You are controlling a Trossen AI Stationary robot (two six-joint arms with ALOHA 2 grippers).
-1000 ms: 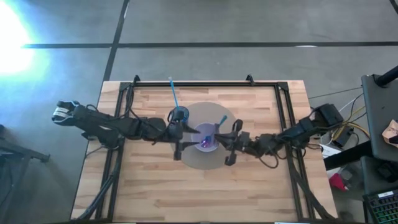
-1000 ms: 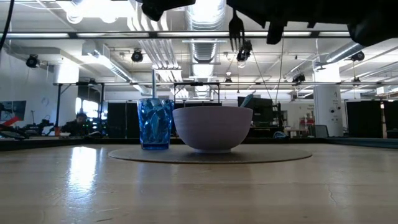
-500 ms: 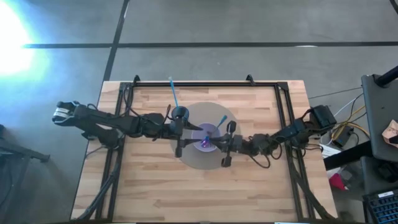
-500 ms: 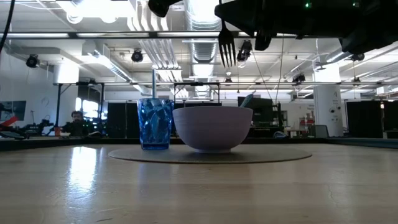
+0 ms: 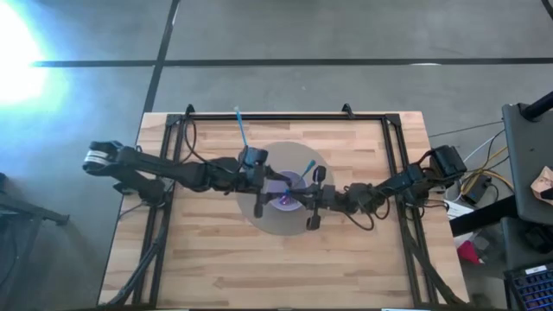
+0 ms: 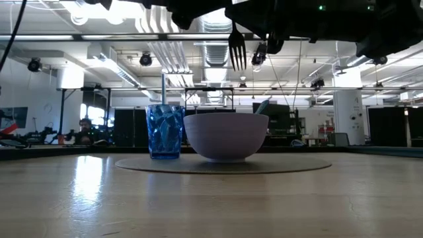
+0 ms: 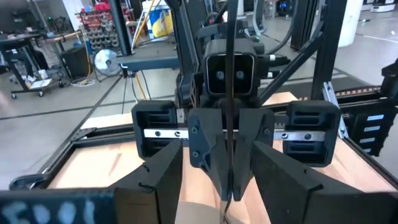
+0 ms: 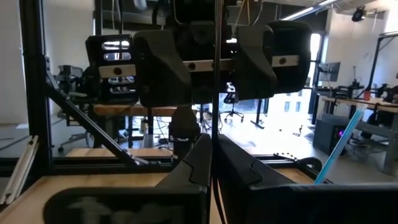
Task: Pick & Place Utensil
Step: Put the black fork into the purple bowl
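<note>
A dark fork (image 6: 236, 47) hangs tines down above the pale purple bowl (image 6: 226, 136), which stands on a round grey mat (image 5: 275, 226). My right gripper (image 8: 214, 148) reaches in from the table's right, over the bowl, shut on the fork. My left gripper (image 7: 217, 157) faces it from the left. It is open, with a finger on either side of the right gripper's tips and the fork handle, touching neither. A blue cup (image 6: 165, 131) with a blue stick (image 5: 241, 128) in it stands on the mat beside the bowl. My right gripper pinches the fork's thin handle (image 8: 216, 106) between its two fingers, which come in level from the table's right and lie across it. The fork is lifted clear and hangs upright, its tines (image 6: 236, 58) pointing down at the bowl.
A blue utensil (image 5: 307, 167) leans out of the bowl on its far right side. Black frame rails (image 5: 285, 115) run along the table's far, left and right edges. Bare wood lies on the near side of the mat (image 5: 276, 268).
My right gripper has carried the fork toward the table's left and a little down, so it now hangs over the bowl. My left gripper has moved toward the right, up to the fork, staying open.
</note>
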